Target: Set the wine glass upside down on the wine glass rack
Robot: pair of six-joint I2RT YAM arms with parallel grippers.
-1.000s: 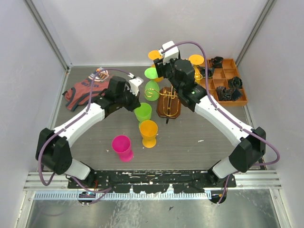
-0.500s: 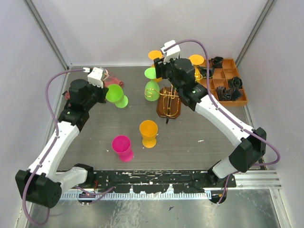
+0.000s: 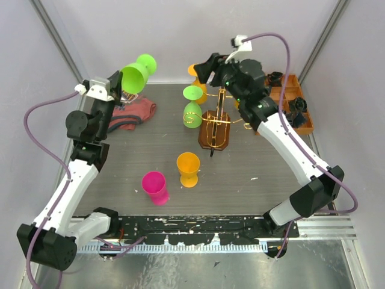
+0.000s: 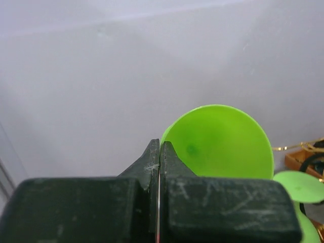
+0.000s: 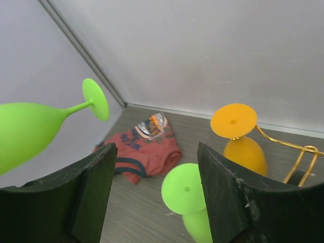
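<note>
My left gripper [image 3: 118, 84] is raised high at the back left, shut on the rim of a green wine glass [image 3: 135, 73]. The glass lies tilted in the air, foot toward the back wall. In the left wrist view the jaws [image 4: 160, 149] are pressed together with the green glass [image 4: 217, 144] just beyond them. The gold wire rack [image 3: 215, 120] stands on its brown oval base at centre back. A second green glass [image 3: 192, 111] and two orange glasses [image 3: 248, 76] hang on it upside down. My right gripper [image 3: 204, 68] is open and empty above the rack's left side. The right wrist view [image 5: 156, 152] shows the held glass [image 5: 30, 126].
An orange glass [image 3: 187, 168] and a pink glass [image 3: 154, 186] stand on the table in front. A red cloth [image 3: 129, 114] lies at the back left. An orange-brown compartment tray [image 3: 299, 129] with black parts sits at the back right. Walls close in on the sides and back.
My left arm has lifted the green glass off the table up to the back left, tilting it over. My right arm has risen and pulled back above the rack.
</note>
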